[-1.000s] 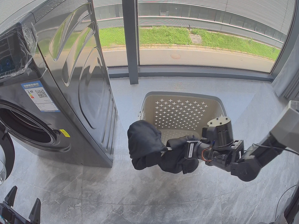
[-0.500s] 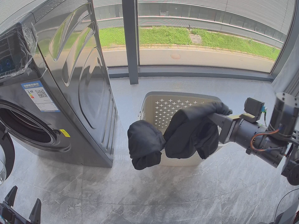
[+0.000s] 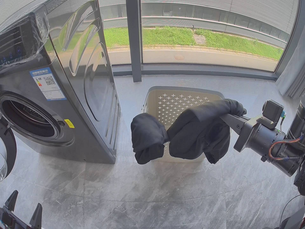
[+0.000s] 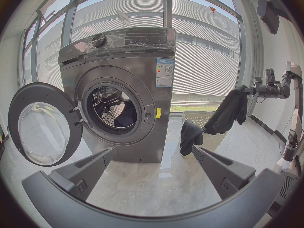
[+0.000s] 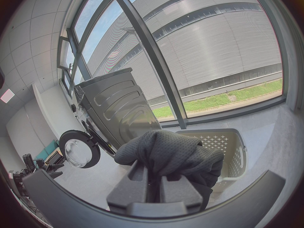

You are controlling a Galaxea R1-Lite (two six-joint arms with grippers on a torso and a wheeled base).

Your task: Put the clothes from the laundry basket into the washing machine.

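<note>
A black garment (image 3: 197, 131) hangs above the beige laundry basket (image 3: 178, 100), with my right gripper (image 3: 233, 116) shut on its upper end. Its lower end (image 3: 147, 137) is bunched over the basket's front-left rim. In the right wrist view the gripper (image 5: 155, 178) pinches the knit cloth (image 5: 171, 152) above the basket (image 5: 234, 152). The grey washing machine (image 3: 63, 80) stands to the left with its round door (image 4: 44, 124) swung open, and a dark item (image 4: 125, 119) lies in the drum. My left gripper (image 3: 23, 207) is up in the air in front of the machine, open and empty.
A window wall with a grey post (image 3: 133, 32) runs behind the basket. A curtain (image 3: 294, 77) hangs at the far right. Bare grey floor (image 3: 143, 191) lies between the machine's opening and the basket.
My right gripper has lifted the black garment up and to the right, from low at the basket's front to above it. The head camera has shifted slightly. The left gripper has moved a short way at the same height.
</note>
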